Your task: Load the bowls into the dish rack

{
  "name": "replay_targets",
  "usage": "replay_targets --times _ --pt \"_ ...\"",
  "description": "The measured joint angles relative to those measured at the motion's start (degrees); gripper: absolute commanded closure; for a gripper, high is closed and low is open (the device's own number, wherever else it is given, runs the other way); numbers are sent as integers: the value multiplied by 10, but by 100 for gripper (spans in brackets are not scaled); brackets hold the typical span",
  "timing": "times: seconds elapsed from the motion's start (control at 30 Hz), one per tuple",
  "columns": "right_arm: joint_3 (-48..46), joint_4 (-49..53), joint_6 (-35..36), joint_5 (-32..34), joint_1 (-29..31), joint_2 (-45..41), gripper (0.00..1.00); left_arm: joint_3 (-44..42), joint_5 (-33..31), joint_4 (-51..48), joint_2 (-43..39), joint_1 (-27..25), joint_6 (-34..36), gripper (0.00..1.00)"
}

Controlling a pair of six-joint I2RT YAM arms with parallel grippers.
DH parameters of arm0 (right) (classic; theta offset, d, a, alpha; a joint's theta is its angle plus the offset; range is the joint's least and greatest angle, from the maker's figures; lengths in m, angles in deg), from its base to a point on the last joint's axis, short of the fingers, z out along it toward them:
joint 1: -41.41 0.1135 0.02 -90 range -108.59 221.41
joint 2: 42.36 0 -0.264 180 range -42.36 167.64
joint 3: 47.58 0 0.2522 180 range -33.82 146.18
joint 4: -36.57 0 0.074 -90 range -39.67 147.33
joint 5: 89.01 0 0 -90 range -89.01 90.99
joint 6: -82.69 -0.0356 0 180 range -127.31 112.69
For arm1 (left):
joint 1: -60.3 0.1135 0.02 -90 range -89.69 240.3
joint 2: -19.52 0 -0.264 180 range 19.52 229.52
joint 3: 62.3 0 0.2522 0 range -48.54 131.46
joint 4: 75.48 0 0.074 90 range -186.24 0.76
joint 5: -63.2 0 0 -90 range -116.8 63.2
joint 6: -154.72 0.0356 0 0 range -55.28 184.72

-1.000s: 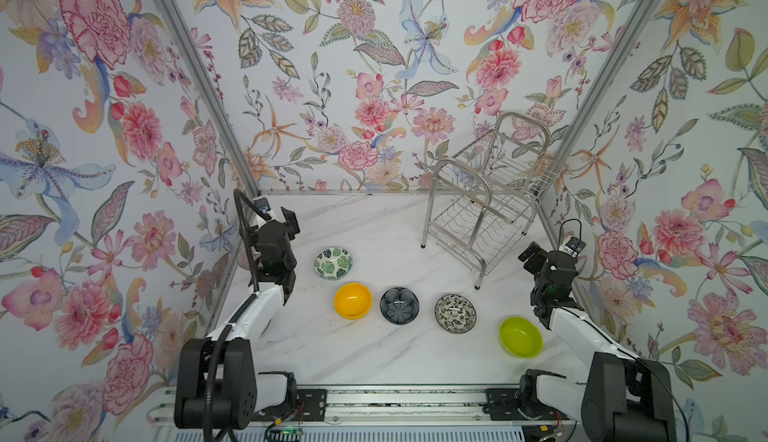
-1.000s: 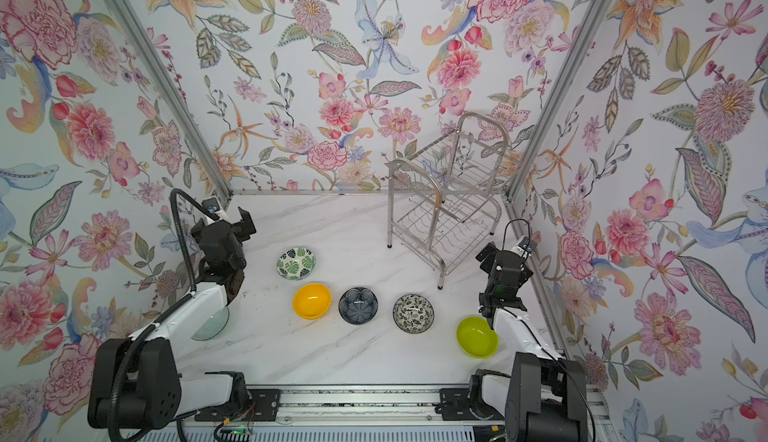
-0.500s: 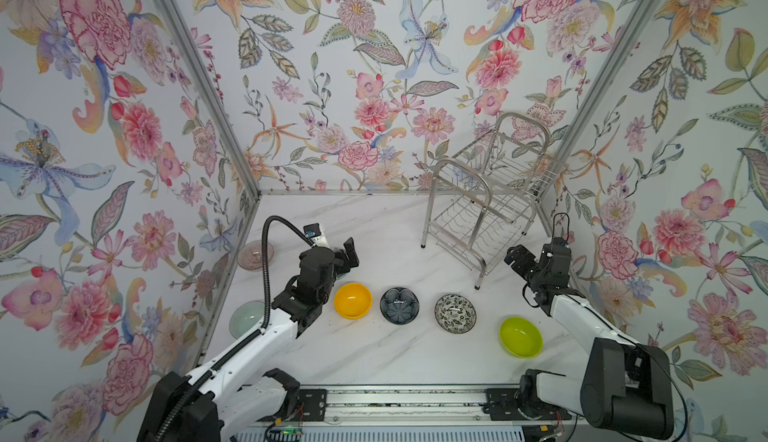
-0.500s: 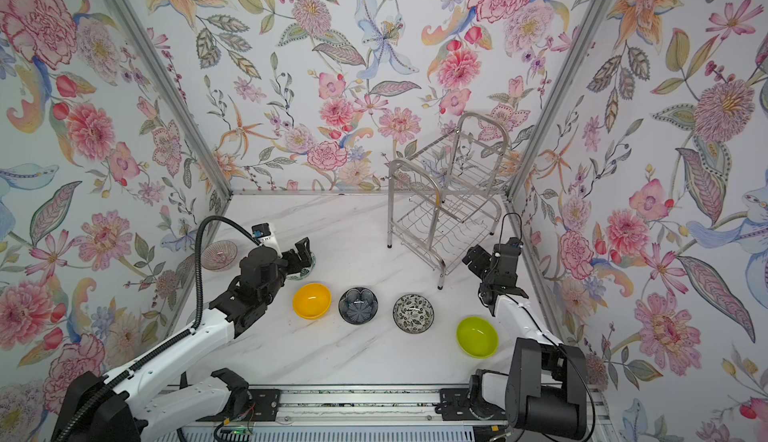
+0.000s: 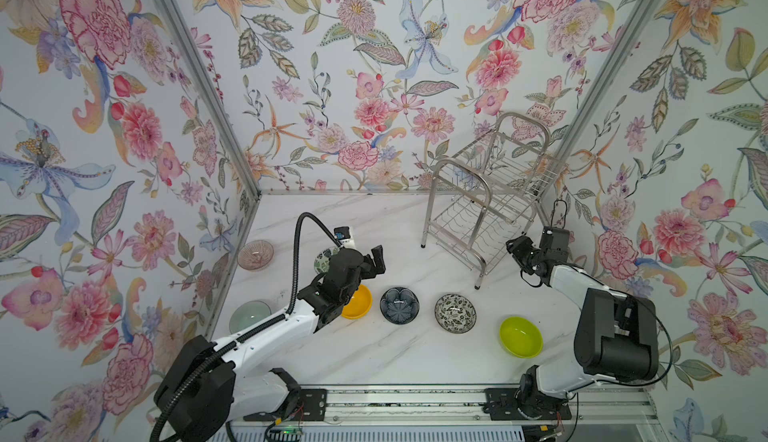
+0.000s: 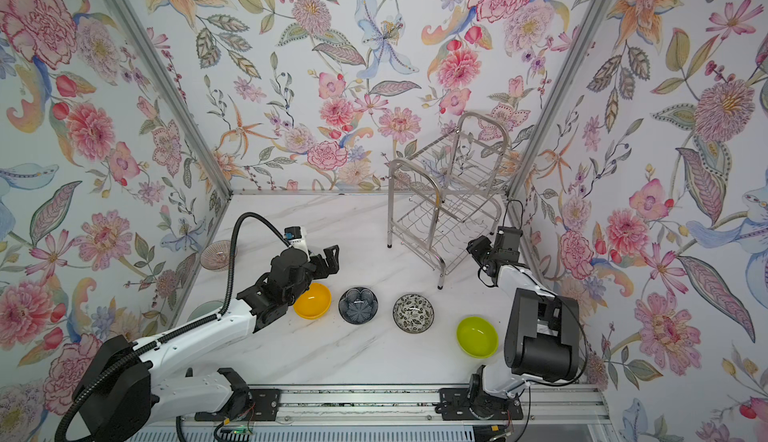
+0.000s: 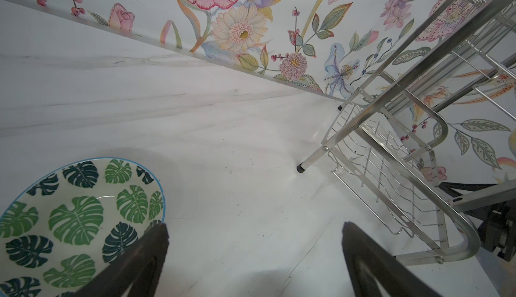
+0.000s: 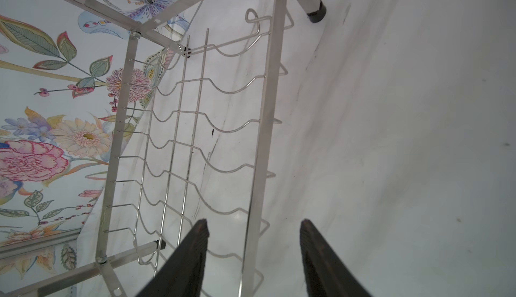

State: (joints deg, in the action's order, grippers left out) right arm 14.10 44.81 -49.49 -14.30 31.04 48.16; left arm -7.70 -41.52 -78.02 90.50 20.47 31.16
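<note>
Here, in the top left view, you see all seven bowls lying on the marble desk (image 5: 374,361), outside the dish rack (image 5: 486,207), which stands upright in the far right corner. The orange-yellow bowl (image 5: 358,302), dark blue bowl (image 5: 399,305), black-white floral bowl (image 5: 455,313) and lime green bowl (image 5: 521,336) form a row near the front. The pink glass bowl (image 5: 255,255) and pale green bowl (image 5: 249,315) sit by the left wall. Your left arm (image 5: 266,332) reaches over the orange-yellow bowl. The left jaws hang spread wide and empty, just beside the green-leaf bowl (image 5: 322,259), which the wrist half hides. Your right arm (image 5: 569,278) holds the right jaws close to the near end of the dish rack.

In the left wrist view, the two dark fingers (image 7: 134,262) stand far apart above bare desk (image 7: 223,142). The green-leaf bowl (image 7: 78,220) lies upright beside one finger, whose tip overlaps its rim. You cannot tell whether they touch. The dish rack (image 7: 391,153) rises ahead.

In the right wrist view, the fingers (image 8: 187,259) stand partly apart, pinching nothing. The lower wire shelf (image 8: 195,130) of the dish rack lies just ahead. Its side rail shows in the gap, and you cannot tell whether it passes between them or beyond.
</note>
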Motion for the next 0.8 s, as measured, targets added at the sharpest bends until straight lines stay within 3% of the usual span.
replay_targets --times 0.13,0.33,0.6,0.8 --pt "0 -2 -22 -19 0 24 59 4 9 4 1 0 0 1" --pt "-33 -58 -98 -23 13 24 75 4 10 4 6 -1 0 1" --pt "-56 -74 -224 47 102 -4 87 4 10 8 10 -1 0 1" --pt "-60 -82 -339 111 188 -11 86 4 10 9 10 -1 0 1"
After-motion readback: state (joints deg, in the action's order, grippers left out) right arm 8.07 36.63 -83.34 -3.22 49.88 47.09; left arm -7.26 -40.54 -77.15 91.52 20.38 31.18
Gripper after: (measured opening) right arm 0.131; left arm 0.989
